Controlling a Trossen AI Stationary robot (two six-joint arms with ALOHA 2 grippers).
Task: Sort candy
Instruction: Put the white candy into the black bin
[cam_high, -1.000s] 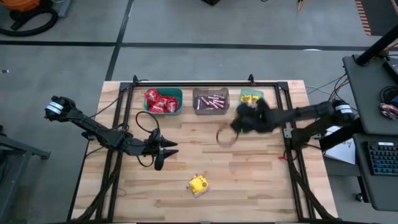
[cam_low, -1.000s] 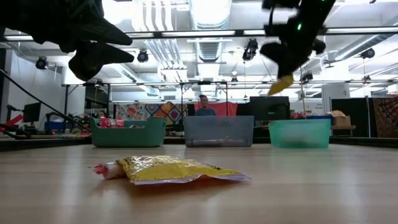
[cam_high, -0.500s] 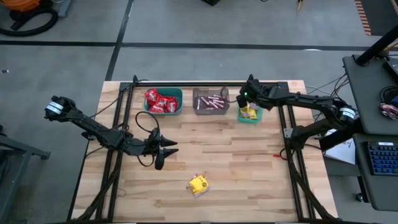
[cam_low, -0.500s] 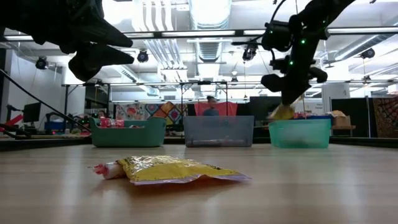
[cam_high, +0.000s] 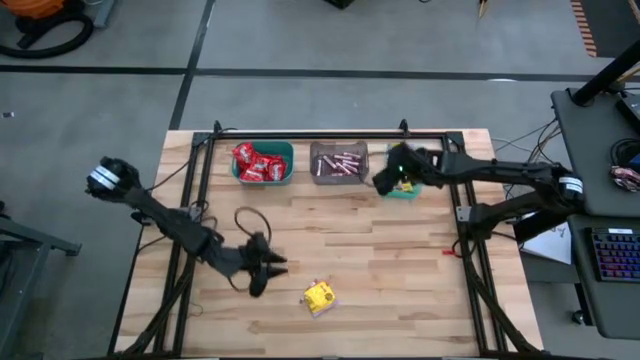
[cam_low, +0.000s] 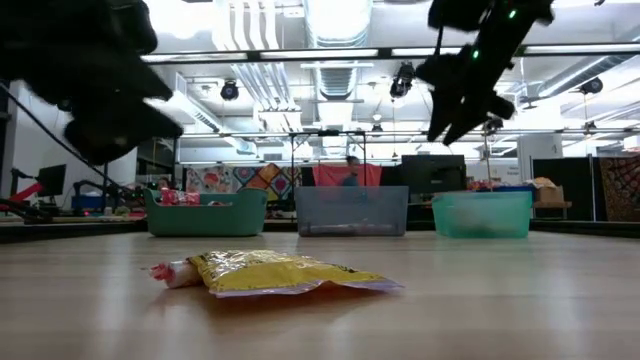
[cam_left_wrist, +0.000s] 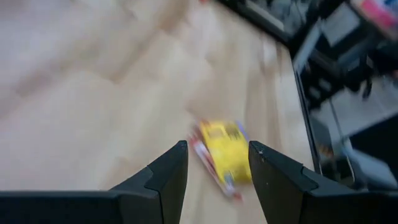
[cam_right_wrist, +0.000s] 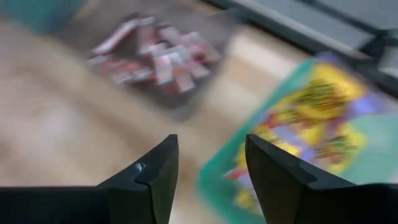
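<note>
- Your left tool (cam_high: 268, 268) hung low over the counter (cam_high: 400, 290) with its jaws apart and nothing between them. In the left wrist view the gap between the fingers (cam_left_wrist: 163, 180) framed the yellow packet (cam_left_wrist: 225, 153) lying ahead of it.
- That yellow packet (cam_high: 319, 297) lay alone on the bare wood, near the left tool and well apart from the bins. A thin pinkish stick (cam_low: 170, 272) seemed to lie against one end of it in the low view, though I could not tell whether the two touched.
- Your right tool (cam_high: 396, 178) was above the near edge of the right-hand bin (cam_high: 411, 190) with its jaws spread and empty.
- Risk on the left: the packet lay flat and looked slick, so a shallow pinch could skid it across the wood. A wide grab might lift the stick with it and put two kinds into one bin.
- Risk on the right: the tool sat close to the bin's rim, so a low sweep away might clip and shift the bin.
- The left-hand bin (cam_high: 283, 150) held red packets (cam_high: 258, 163).
- The middle bin (cam_high: 340, 178) held pinkish sticks (cam_high: 338, 163).
- The right-hand bin held yellow packets (cam_right_wrist: 311, 118), seen best from the right wrist.
</note>
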